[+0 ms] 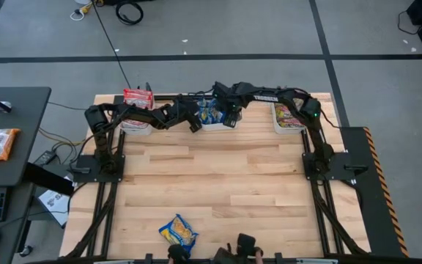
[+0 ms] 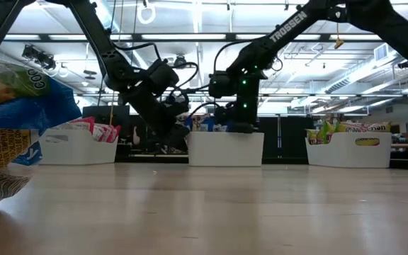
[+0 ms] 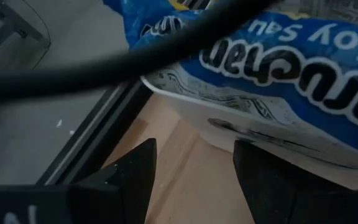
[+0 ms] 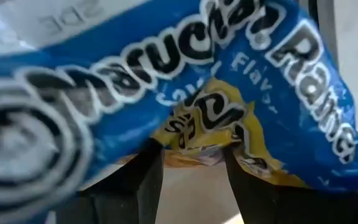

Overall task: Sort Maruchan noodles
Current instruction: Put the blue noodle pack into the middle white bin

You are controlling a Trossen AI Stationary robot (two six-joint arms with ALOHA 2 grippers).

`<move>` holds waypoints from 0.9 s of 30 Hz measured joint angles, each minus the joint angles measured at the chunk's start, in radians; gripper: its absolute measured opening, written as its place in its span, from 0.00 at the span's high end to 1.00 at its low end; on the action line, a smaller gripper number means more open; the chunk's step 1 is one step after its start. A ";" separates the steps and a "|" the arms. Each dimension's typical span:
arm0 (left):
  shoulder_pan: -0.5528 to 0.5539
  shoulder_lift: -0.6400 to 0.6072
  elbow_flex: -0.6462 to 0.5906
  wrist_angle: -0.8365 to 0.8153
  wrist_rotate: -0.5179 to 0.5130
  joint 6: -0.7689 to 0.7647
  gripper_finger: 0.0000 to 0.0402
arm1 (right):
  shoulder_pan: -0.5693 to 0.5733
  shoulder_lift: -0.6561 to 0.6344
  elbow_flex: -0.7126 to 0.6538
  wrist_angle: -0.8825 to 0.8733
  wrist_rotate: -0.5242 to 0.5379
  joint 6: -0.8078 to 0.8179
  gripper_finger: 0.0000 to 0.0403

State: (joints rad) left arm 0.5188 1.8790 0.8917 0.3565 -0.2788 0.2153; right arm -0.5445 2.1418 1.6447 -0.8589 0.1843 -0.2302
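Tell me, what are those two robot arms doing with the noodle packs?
They are sorting ramen packets into three white bins along the table's far edge. Both arms reach to the middle bin, which holds blue-yellow packets. The right gripper is right at a blue-yellow packet over that bin; whether it grips it is unclear. The left gripper is open and empty beside the bin. Red packets fill the left bin, another kind the right bin. One blue-yellow packet waits at the near edge.

Both arms crowd the middle bin (image 1: 212, 125) at twelve o'clock, blocking it; one blue-yellow packet (image 1: 178, 232) lies at six o'clock on the table (image 1: 218, 176).
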 joint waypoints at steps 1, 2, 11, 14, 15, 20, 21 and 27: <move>-0.002 0.000 0.000 0.002 0.002 0.004 0.45 | 0.007 0.011 0.000 0.013 0.003 -0.006 0.56; -0.004 0.000 0.000 0.003 0.001 0.009 0.45 | 0.015 0.018 0.000 0.032 0.008 -0.012 0.56; -0.005 -0.006 -0.002 -0.049 -0.092 0.050 0.45 | 0.075 -0.054 -0.014 0.226 -0.021 -0.089 0.56; -0.011 -0.017 -0.002 -0.074 -0.099 0.050 0.45 | 0.078 -0.084 -0.006 0.251 -0.084 -0.079 0.56; -0.016 -0.023 -0.002 -0.086 -0.099 0.050 0.45 | 0.078 -0.084 -0.006 0.251 -0.101 -0.070 0.56; -0.021 -0.042 -0.002 -0.118 -0.100 0.052 0.45 | 0.080 -0.081 -0.007 0.234 -0.122 -0.033 0.56; -0.021 -0.045 -0.002 -0.126 -0.104 0.054 0.45 | 0.081 -0.081 -0.007 0.230 -0.121 -0.027 0.56; -0.024 -0.078 0.001 -0.191 -0.115 0.053 0.45 | 0.086 -0.081 -0.006 0.187 -0.088 -0.005 0.56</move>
State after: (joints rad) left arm 0.4949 1.8012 0.8926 0.1659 -0.3943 0.2683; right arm -0.4583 2.0605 1.6382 -0.6719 0.0962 -0.2352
